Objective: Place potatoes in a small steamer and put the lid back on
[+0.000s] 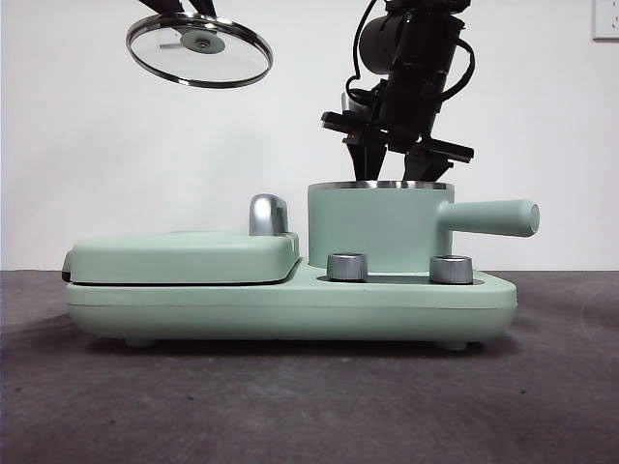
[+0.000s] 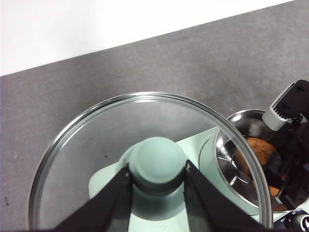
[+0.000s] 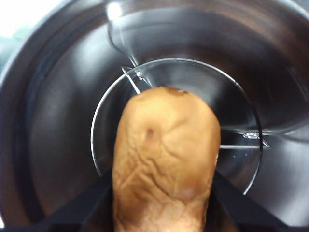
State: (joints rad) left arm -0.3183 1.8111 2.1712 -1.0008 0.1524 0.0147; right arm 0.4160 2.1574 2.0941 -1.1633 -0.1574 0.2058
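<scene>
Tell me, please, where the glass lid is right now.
The lid is held aloft by its knob in the left gripper, high in the front view, above the flat grill cover and beside the steamer.

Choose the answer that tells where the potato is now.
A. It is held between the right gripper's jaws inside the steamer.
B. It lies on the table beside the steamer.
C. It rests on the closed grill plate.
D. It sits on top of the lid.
A: the right wrist view shows the potato between the right gripper's jaws, with the steamer's steel inside around it.
</scene>
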